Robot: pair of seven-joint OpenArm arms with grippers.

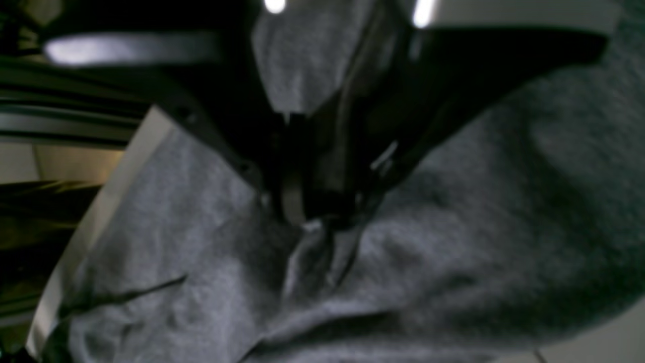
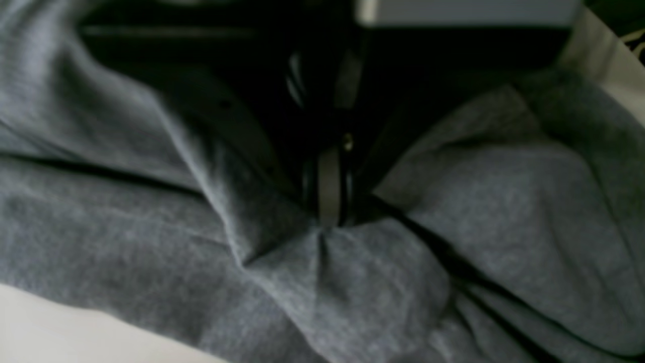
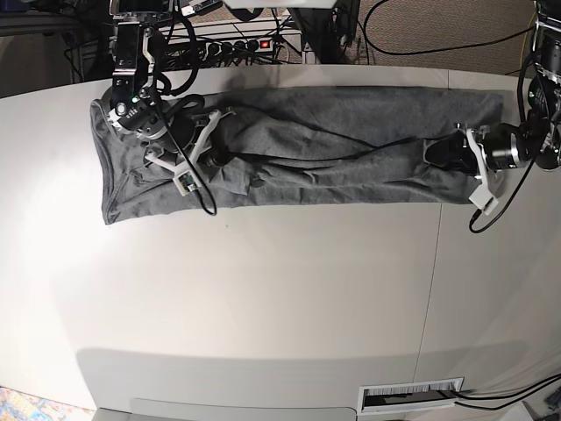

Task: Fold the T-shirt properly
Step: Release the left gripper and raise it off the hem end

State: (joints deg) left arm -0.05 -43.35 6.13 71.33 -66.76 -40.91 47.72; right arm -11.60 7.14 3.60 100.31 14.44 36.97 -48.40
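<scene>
- The right gripper (image 2: 330, 222) is pressed together on a pinch of the T-shirt (image 3: 289, 149); in its wrist view the grey cloth puckers and radiates creases from the closed tips.
- The left gripper (image 1: 315, 227) has its tips down in the cloth, with a small tuck of fabric bunched at them; they look close together, but the blur does not show whether they are clamped on the fabric or parted.
- In the base view the T-shirt lies along the far side of the counter (image 3: 263, 298) as 1 long band, already narrowed lengthwise, with a gripper near each end.
- I judge the shirt light, limp and non-slippery: it will sag between 2 holds, crease easily and drag on the surface. Taking hold at the hems or corners, through all layers, should keep the fold square.
- The counter is pale, smooth and flat, a seam crossing it.
- Behind it sit cables and a power strip (image 3: 237, 44).
</scene>
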